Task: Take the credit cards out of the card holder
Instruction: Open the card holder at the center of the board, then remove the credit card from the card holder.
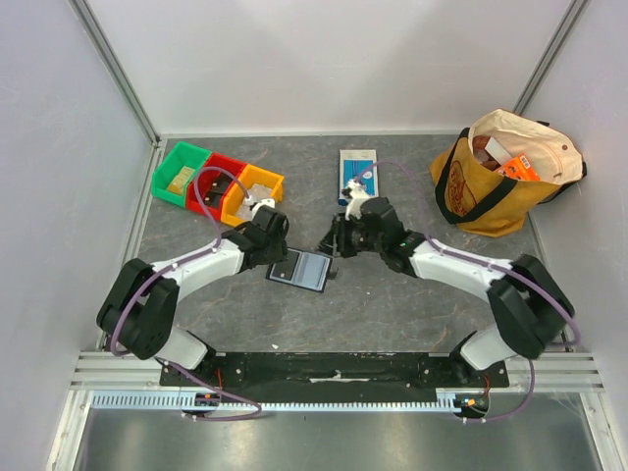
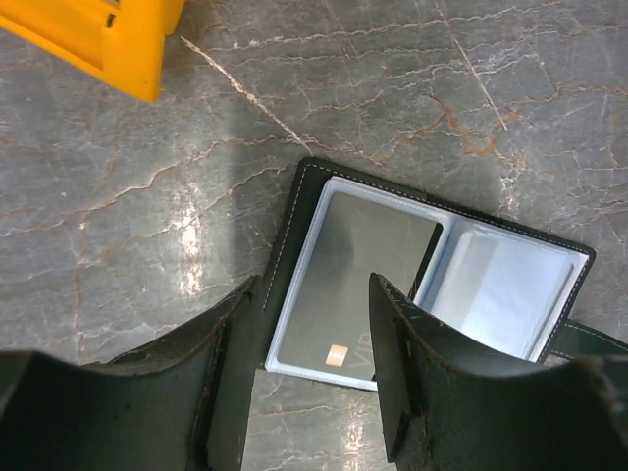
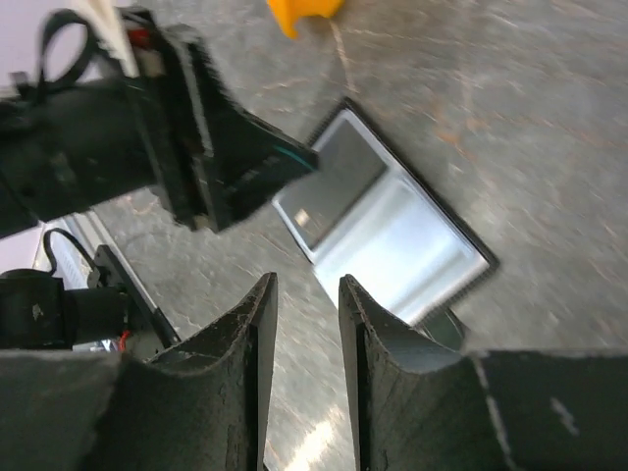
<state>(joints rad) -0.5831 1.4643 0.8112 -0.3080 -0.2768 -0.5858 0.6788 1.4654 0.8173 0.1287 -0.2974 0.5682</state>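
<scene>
- The card holder (image 1: pixel 312 270) lay open on the worktop (image 1: pixel 392 304), a grey card (image 2: pixel 365 257) in its left pocket.
- Left pincer (image 2: pixel 314 289): fingers apart, over the card holder's left rim.
- Right pincer (image 3: pixel 306 283): fingers narrowly apart, empty, just right of the card holder.

Open card holder (image 3: pixel 417 235), dark card (image 3: pixel 339 182) inside

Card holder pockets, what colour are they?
Pale bluish-grey, on the card holder, inside a black rim; left wrist view shows it best.
</scene>
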